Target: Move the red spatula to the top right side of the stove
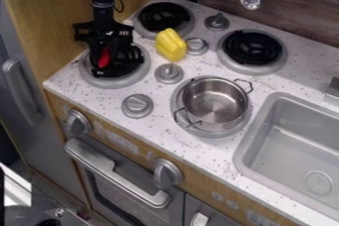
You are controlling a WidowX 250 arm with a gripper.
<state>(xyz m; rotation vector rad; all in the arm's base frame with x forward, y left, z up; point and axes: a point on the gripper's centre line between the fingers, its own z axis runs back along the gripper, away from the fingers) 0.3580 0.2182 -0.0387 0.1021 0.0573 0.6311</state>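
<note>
End effector [106, 50] low over the round black front-left burner [116, 81], open or closed I cannot tell, red spatula [104, 57] right beneath it; I'd confirm a hold, then lift above the yellow bell pepper [171, 45].

The pot [210, 106] looks like glossy metal, the backsplash [298, 14] like wood.

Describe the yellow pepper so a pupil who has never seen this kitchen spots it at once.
Find the speckled white stovetop, then its upper-left burner in the view. Just below that burner, left of a grey knob, lies the pepper. It is bright yellow and ridged, whereas the knobs near it are grey and the burner's middle is black.
</note>
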